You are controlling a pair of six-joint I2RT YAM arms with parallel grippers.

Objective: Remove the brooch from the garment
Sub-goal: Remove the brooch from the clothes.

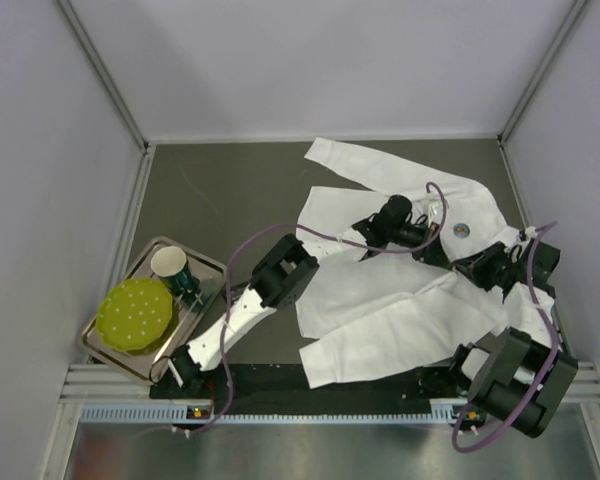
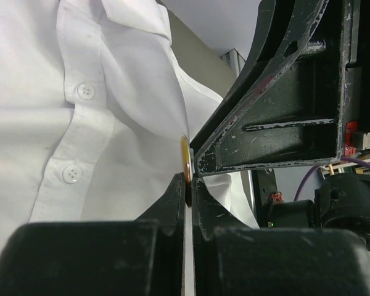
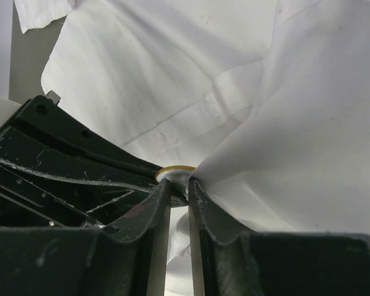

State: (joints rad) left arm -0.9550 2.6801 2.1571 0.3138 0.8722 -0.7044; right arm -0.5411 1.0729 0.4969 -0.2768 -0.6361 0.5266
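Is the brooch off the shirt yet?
On: the brooch lies on the shirt chest, its gold rim against cloth at the tips of the left gripper and right gripper. Pin undone? Cannot tell.

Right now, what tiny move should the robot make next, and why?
Probably close the right gripper fully: the left gripper looks pinched on the brooch, which sits on the garment, while the right's jaws stand slightly apart.

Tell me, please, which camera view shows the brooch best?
The wrist views: the brooch is visible at the gripper tips. Both, though close, show only its gold rim edge-on.
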